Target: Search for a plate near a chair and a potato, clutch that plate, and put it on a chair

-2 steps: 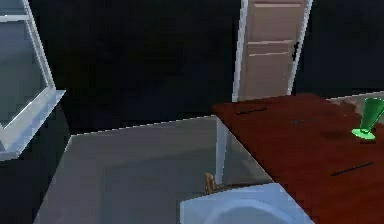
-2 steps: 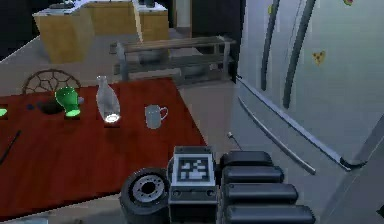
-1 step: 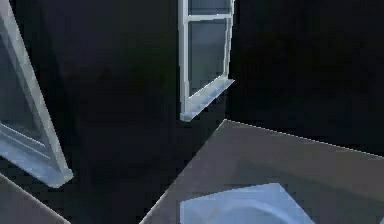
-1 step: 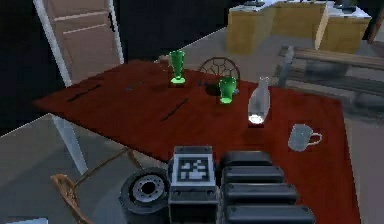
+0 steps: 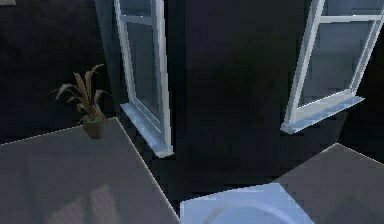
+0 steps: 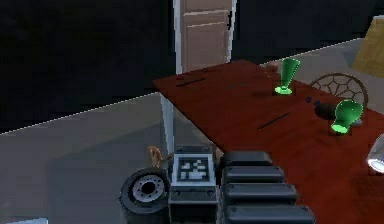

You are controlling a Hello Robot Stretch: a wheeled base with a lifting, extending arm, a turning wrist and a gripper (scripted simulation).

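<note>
Two green cups (image 6: 289,75) stood on the red-brown surface (image 6: 240,105) in the arm side view, a chair (image 6: 338,84) half hidden behind it. A pale thing (image 6: 377,155) was cut off at that view's right edge; I couldn't say if it was the plate. The gripper (image 6: 152,160) sat near the surface's corner, its far end hard to make out, so I couldn't tell whether it held anything. The forward view gave me windows (image 5: 141,60) and a potted plant (image 5: 88,100)

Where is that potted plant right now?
The potted plant is on the forward view's left, standing on the floor by the dark wall, just left of the nearer white-framed window.
</note>
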